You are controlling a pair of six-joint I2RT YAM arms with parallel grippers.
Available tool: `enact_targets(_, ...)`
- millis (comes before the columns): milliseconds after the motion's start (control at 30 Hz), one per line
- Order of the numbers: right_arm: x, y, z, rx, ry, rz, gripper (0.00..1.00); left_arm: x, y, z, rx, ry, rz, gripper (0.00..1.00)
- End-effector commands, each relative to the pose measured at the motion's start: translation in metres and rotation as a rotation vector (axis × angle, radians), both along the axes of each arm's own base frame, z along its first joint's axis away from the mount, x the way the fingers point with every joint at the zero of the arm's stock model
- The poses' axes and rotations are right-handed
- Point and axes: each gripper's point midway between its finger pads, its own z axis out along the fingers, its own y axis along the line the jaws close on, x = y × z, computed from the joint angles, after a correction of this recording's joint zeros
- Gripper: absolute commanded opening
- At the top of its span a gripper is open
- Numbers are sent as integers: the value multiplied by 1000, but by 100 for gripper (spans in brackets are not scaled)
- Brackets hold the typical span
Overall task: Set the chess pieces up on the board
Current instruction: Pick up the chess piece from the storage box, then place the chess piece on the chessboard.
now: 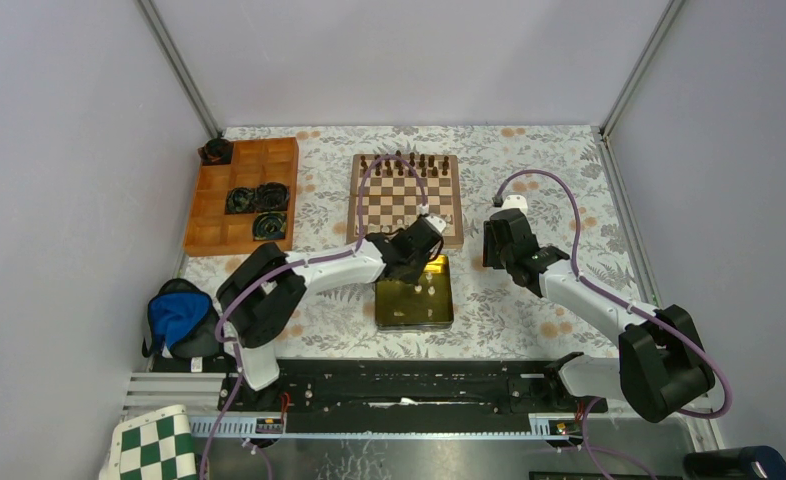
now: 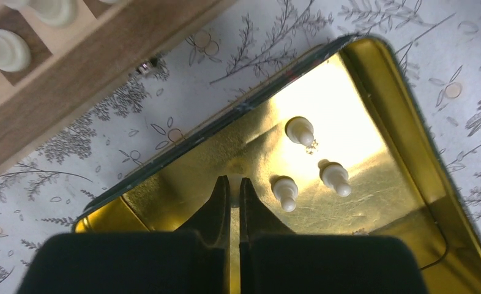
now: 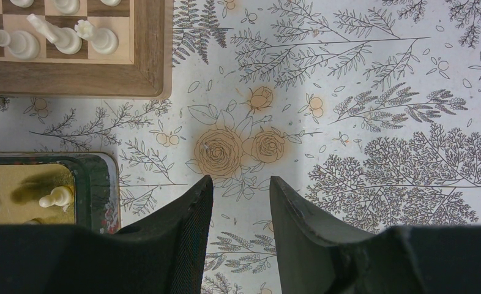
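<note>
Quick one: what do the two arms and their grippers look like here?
Left arm and right arm: pale grey links, bulky black joint housings, each trailing a purple cable. Left gripper and right gripper: matte black, two tapered wedge fingers. No markings visible.

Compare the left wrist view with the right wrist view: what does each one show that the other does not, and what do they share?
Only the left wrist view: the left hand, shut, pointing into the gold tin, and three loose cream pieces on the tin's floor. I cannot tell whether it pinches a piece.
Only the right wrist view: the right hand, open and empty, above the orange roses printed on the tablecloth.
Both: part of the board with standing cream pieces, the tin, and the floral tablecloth.
</note>
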Motion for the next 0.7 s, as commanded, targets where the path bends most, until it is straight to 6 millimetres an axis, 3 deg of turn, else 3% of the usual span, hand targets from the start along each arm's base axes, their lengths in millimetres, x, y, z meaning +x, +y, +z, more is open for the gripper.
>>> enact_targets(0, 9, -1, 15, 5, -47, -13, 46, 22, -1, 44, -35, -89, 81, 0)
enact_targets(200, 9, 0, 16, 18, -52, -13, 46, 47, 15, 103, -93, -135, 225, 0)
enact_targets(333, 10, 2, 18, 29, -54, -9, 46, 73, 40, 125, -112, -132, 335, 0)
enact_targets(467, 9, 4, 18, 40, -54, -6, 46, 101, 69, 135, -114, -147, 437, 0)
enact_targets(667, 9, 4, 22, 42, -60, -6, 46, 134, 104, 127, -87, -131, 549, 0)
